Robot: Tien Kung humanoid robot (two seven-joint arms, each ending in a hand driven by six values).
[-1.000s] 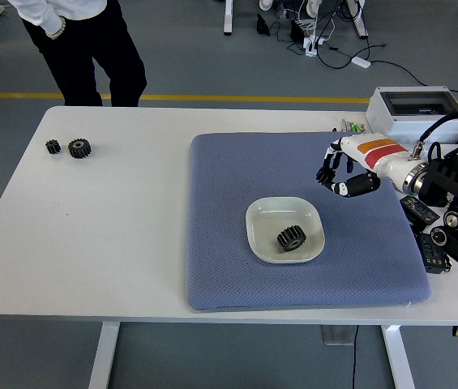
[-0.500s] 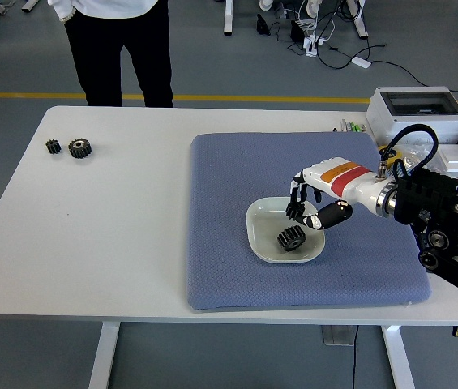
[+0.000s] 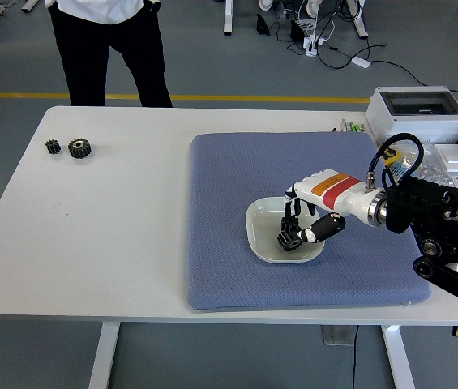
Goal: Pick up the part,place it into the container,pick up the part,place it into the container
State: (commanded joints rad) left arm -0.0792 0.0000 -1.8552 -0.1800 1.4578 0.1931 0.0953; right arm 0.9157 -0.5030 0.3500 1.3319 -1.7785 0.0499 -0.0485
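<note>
A black gear (image 3: 286,242) lies in the white square bowl (image 3: 259,229) on the blue mat. My right hand (image 3: 297,232) is lowered into the bowl from the right. Its fingers (image 3: 290,217) hang down over the gear's far side and the thumb (image 3: 319,230) sits just to the gear's right, so they straddle it without a closed grasp. The gear rests on the bowl's floor, partly hidden by the fingers. Two more black gears, a small one (image 3: 53,147) and a larger one (image 3: 79,148), lie on the table's far left. My left arm is out of view.
The blue mat (image 3: 229,243) covers the table's right half. A grey box (image 3: 415,107) and small items stand at the back right. A person in black trousers (image 3: 111,57) stands at the far side, top left.
My right hand has come left and down from the mat's right side into the bowl, onto the gear. The person at the far side has shifted position slightly.
</note>
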